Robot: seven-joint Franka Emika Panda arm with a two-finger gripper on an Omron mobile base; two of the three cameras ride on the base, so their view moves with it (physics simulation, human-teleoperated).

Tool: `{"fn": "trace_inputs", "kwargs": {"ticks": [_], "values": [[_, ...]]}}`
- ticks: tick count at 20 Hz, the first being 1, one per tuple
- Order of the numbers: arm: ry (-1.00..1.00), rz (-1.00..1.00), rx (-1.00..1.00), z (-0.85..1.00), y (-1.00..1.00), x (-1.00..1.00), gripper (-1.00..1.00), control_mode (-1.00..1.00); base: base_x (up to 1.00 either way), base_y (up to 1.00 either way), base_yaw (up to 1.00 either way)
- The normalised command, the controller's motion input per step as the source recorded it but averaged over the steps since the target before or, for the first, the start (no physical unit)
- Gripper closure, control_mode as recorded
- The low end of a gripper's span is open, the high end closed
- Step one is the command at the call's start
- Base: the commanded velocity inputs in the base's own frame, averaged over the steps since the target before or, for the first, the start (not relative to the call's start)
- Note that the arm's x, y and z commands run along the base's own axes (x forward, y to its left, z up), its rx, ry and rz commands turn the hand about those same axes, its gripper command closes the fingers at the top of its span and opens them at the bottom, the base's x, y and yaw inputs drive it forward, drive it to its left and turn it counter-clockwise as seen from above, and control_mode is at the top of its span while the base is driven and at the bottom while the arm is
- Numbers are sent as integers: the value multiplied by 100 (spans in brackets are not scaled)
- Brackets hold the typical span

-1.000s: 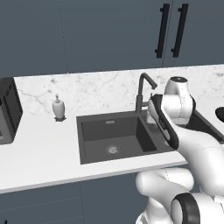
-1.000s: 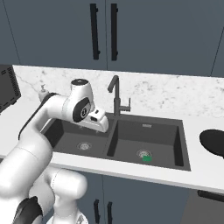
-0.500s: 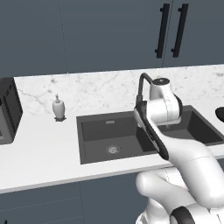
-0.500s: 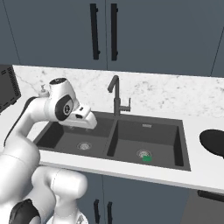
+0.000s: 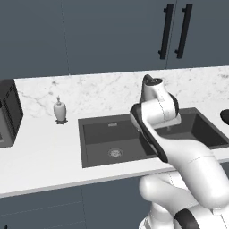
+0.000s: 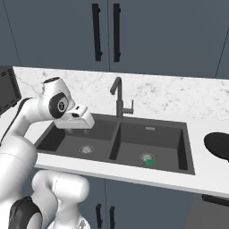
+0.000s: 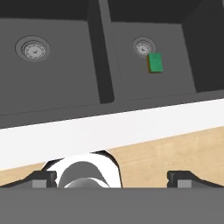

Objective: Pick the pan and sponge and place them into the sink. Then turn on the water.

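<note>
While claw (image 7: 111, 177) gapes, sponge (image 7: 155, 62) apparently beside far drain

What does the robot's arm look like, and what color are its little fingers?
The arm is smooth, shiny white, made of fat rounded tube sections. Dark grey bands and round dark caps mark the joints. The gripper has a boxy white hand, seen in the right base view, and two small, dark, blocky fingertips. No loose cables or writing are visible.
</note>
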Motion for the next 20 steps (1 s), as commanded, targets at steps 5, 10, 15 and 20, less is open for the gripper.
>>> {"fn": "trace_inputs", "kwargs": {"ticks": [5, 10, 15, 20], "values": [[0, 0, 0, 0, 0, 0, -100, 100, -4, -2, 0], [0, 0, 0, 0, 0, 0, -100, 100, -33, -8, 0], [0, 0, 0, 0, 0, 0, -100, 100, -37, -25, 0], [0, 0, 0, 0, 0, 0, -100, 100, -1, -31, 0]]}}
